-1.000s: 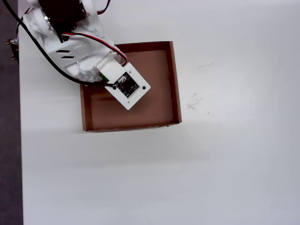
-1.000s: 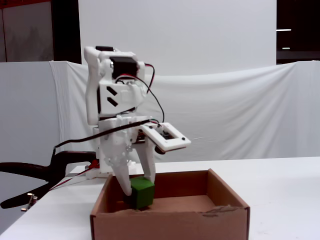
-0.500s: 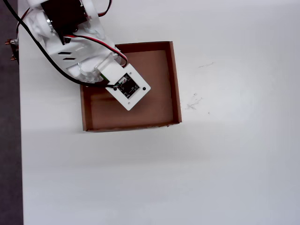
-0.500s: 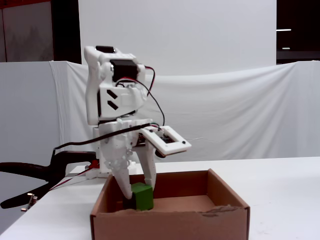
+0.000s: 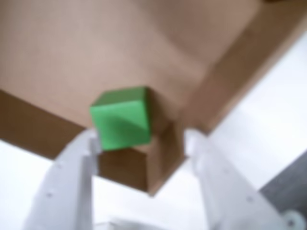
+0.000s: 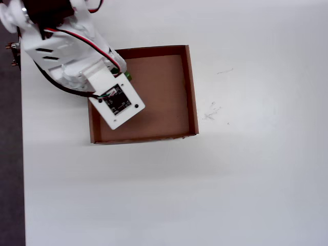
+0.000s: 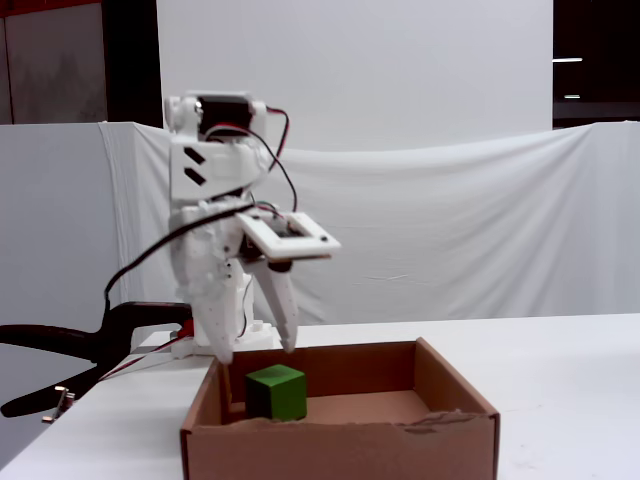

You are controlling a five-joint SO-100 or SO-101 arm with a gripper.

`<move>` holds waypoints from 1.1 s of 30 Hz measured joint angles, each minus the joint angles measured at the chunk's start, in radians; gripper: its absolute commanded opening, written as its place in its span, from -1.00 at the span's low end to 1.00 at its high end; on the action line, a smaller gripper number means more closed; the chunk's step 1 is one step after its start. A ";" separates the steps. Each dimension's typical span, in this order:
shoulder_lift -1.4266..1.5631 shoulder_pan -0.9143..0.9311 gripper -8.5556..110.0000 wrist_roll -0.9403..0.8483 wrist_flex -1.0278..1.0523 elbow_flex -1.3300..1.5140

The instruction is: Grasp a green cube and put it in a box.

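Observation:
The green cube sits on the floor of the brown cardboard box, close to one corner. In the fixed view the cube rests inside the box near its left wall. My white gripper hangs just above it, open and holding nothing. In the wrist view the gripper has its fingers spread either side of the box corner, with the cube by the left fingertip. In the overhead view only a sliver of the cube shows beside the wrist plate, over the box's upper-left corner.
The box stands on a white table. A black clamp grips the table's left edge by the arm's base. The dark table edge runs down the left of the overhead view. A white cloth backdrop hangs behind.

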 measured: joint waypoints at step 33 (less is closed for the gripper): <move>1.249 0.500 -0.44 0.574 0.318 0.871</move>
